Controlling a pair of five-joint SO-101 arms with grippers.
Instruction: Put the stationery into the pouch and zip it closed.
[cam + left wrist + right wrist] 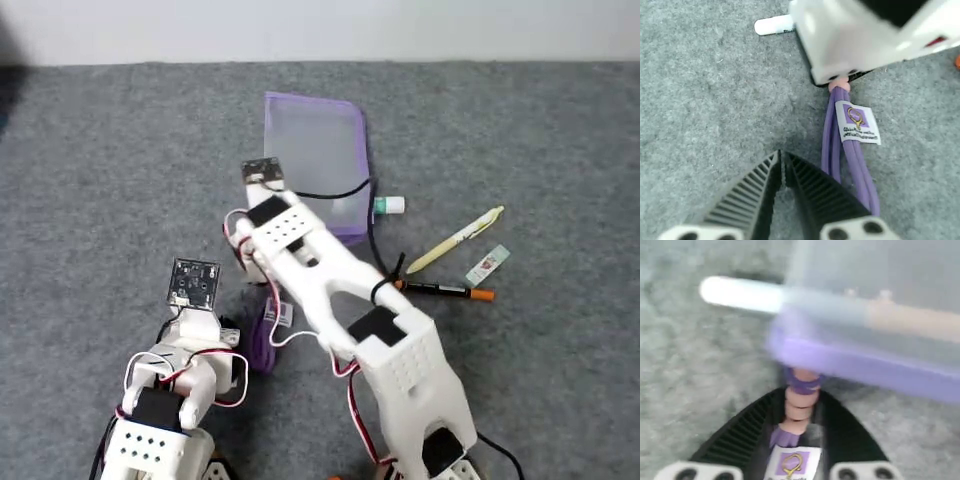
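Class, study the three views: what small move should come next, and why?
Likely nudge the white-capped stick fully into the pouch before any zipping: it juts past the edge while the right gripper is shut on the pull cord. A yellow pen and a black pen lie outside on the carpet too.

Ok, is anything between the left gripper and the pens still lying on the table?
Yes. The right arm lies across the table between the left gripper and both the yellow pen and the orange-tipped pen. The purple zip cord also runs close beside the left gripper.
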